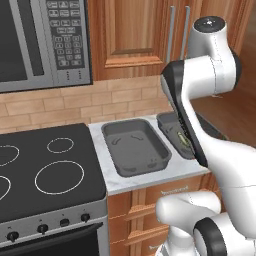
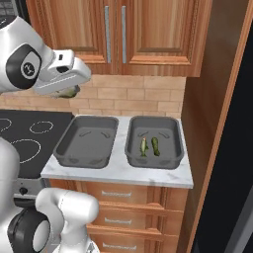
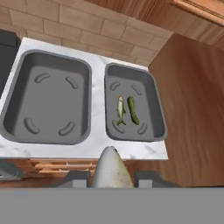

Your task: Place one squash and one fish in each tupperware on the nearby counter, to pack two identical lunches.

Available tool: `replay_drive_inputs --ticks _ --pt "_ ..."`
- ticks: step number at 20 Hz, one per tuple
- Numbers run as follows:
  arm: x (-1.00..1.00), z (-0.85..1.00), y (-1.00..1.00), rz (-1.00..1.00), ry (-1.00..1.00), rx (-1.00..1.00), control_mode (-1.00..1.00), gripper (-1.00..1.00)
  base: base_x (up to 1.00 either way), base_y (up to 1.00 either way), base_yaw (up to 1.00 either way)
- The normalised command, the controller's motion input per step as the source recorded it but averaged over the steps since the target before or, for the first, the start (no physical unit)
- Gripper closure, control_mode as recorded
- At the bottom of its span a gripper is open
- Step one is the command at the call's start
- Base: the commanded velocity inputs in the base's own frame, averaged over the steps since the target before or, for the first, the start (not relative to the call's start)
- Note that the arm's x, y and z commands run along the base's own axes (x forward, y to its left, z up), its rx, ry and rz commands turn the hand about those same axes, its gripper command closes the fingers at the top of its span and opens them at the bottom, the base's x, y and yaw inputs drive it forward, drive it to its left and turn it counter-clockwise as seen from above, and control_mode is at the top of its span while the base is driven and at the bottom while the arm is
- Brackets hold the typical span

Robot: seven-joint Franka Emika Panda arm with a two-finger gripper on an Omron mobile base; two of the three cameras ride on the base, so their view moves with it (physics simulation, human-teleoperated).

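Your claw (image 3: 112, 183) pinches a pale fish (image 3: 110, 168), held above the counter's (image 3: 98, 148) front edge; the empty tupperware (image 3: 46, 98) lies ahead and left.

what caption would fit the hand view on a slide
Jaws shut on a pale fish above two tupperware: left one bare, right one holding a fish and a squash.

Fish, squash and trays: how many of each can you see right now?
Fish: 2, greenish fish in the right tray, pale fish in the gripper
Squash: 1, dark green squash
Trays: 2, counting the left tray
Total: 5
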Motion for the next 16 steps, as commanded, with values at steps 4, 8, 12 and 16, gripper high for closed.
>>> replay_drive_inputs --ticks 4,8,12,16 --pt "-0.59 -0.32 0.01 0.00 0.03 0.00 -1.00 1.00 0.00 0.00 0.00" --pt "-0.22 -0.40 0.17 0.00 0.00 0.00 -1.00 1.00 0.00 0.00 0.00" --pt "0.00 -0.57 0.31 0.00 -0.03 0.00 -1.00 1.00 0.00 0.00 0.00" --pt "0.00 -0.67 0.39 0.00 -0.10 0.00 -1.00 1.00 0.00 0.00 0.00"
